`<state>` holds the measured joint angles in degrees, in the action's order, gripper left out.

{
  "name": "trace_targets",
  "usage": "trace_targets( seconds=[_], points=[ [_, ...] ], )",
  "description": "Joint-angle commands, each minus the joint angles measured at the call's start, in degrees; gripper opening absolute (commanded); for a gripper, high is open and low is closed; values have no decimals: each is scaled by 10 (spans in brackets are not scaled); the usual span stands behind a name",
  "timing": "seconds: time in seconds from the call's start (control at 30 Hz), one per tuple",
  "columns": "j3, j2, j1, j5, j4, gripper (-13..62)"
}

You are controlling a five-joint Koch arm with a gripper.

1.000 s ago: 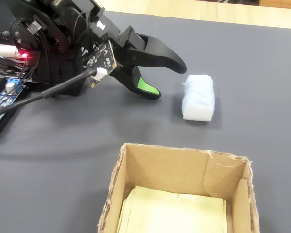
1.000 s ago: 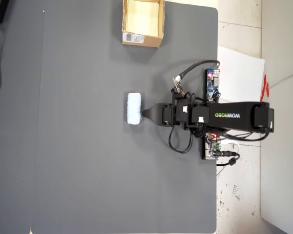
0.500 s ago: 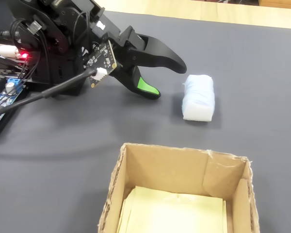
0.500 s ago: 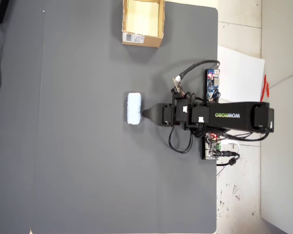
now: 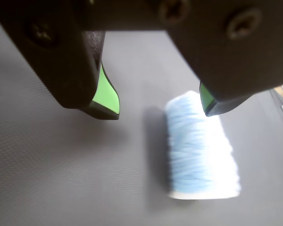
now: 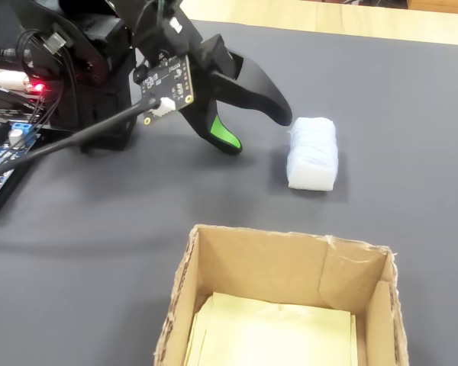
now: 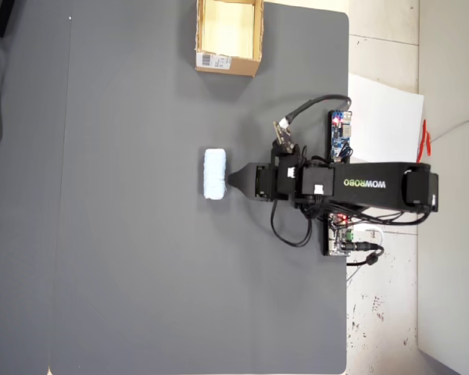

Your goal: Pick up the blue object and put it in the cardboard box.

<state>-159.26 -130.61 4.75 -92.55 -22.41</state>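
The blue object (image 6: pixel 313 152) is a pale blue, fuzzy oblong block lying flat on the dark grey mat. It also shows in the overhead view (image 7: pixel 214 174) and blurred in the wrist view (image 5: pixel 200 150). My gripper (image 6: pixel 256 133) is open just left of the block in the fixed view, with nothing between its green-padded fingers (image 5: pixel 106 94). In the wrist view the gripper's right finger hangs over the upper end of the block, not touching it. In the overhead view the gripper (image 7: pixel 231 181) points at the block's right side. The cardboard box (image 6: pixel 290 240) stands open in the foreground, and at the mat's top edge in the overhead view (image 7: pixel 219 61).
Circuit boards (image 6: pixel 0 160) and cables lie at the arm's base; in the overhead view a blue board (image 7: pixel 340 133) sits off the mat's right edge by a white sheet (image 7: pixel 383 109). The dark mat (image 7: pixel 141 273) spreads left of the arm.
The arm has leaned forward and the gripper has tipped downward, edging slightly closer to the block. The block and box have not moved.
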Motion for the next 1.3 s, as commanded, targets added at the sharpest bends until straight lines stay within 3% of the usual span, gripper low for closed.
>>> trace_targets(
  seconds=[0.0,0.23,0.5,0.77,1.0,1.27],
  points=[
    [75,-17,-3,-5,-18,333],
    [175,57,-2,-3,-87,333],
    [310,246,0,-3,-132,331],
    [345,344,0,-27,-141,308],
    [334,354,7,-33,-89,146],
    [267,296,37,-78,63,139]
  ],
)
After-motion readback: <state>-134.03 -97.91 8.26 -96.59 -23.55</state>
